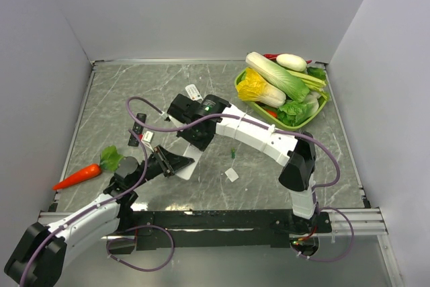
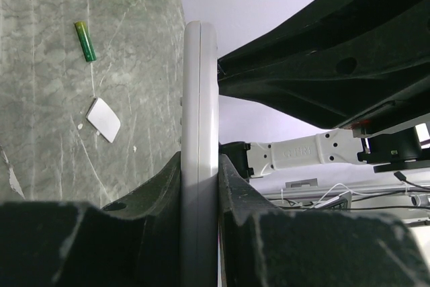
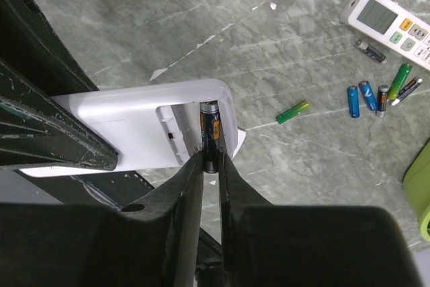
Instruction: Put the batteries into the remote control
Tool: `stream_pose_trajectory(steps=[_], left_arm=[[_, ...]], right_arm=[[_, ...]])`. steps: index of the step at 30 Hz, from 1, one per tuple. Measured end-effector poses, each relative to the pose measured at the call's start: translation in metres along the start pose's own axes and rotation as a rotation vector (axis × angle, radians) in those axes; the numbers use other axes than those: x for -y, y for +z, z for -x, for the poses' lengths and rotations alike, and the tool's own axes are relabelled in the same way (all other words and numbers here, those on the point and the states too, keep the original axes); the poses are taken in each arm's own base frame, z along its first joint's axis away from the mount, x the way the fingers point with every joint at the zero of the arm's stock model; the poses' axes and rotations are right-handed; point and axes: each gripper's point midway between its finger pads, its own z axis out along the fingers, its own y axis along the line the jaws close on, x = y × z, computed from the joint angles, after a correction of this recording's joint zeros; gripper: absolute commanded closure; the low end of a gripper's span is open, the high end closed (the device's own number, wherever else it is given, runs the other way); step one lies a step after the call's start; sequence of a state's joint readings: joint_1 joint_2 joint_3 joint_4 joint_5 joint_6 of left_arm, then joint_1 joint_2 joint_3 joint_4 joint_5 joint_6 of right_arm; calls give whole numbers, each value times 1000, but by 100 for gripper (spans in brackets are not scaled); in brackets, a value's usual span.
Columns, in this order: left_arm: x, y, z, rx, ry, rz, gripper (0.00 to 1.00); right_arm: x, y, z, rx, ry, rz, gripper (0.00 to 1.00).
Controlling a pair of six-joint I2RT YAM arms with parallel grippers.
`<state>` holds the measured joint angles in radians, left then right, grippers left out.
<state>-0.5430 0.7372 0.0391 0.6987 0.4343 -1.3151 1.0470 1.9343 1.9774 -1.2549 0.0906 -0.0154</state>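
My left gripper (image 2: 199,166) is shut on a white remote (image 2: 200,85), seen edge-on, and holds it above the table (image 1: 190,168). In the right wrist view the remote's back (image 3: 127,129) faces up with its battery bay open. My right gripper (image 3: 210,159) is shut on the lower end of a dark battery (image 3: 209,132), which lies in the bay's outer slot. Loose batteries lie on the table: a green one (image 3: 293,111), two blue ones (image 3: 353,101), three dark ones (image 3: 383,97) and another green one (image 3: 400,82). A small white cover (image 2: 103,119) lies flat nearby.
A second white remote with a screen (image 3: 393,25) lies by the loose batteries. A black remote (image 1: 139,126) and a toy carrot (image 1: 80,175) lie at the left. A green basket (image 1: 316,113) of vegetables stands at the back right.
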Motion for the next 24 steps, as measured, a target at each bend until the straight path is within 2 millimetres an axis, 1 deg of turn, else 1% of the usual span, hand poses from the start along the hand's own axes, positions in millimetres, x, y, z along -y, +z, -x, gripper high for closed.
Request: stream_pose_trajectory(steps=[5, 6, 7, 15, 24], left_arm=[[-2, 0, -3, -15, -19, 7, 98], [-2, 0, -3, -17, -20, 8, 98], [-2, 0, -3, -18, -21, 10, 98], [-8, 1, -6, -31, -38, 31, 98], [-10, 1, -7, -37, -62, 39, 98]], right_arm=[[1, 3, -1, -3, 0, -6, 74], [1, 4, -1, -4, 0, -8, 71], [1, 4, -1, -4, -1, -8, 70], [2, 5, 0, 3, 0, -14, 70], [0, 7, 2, 9, 12, -10, 68]])
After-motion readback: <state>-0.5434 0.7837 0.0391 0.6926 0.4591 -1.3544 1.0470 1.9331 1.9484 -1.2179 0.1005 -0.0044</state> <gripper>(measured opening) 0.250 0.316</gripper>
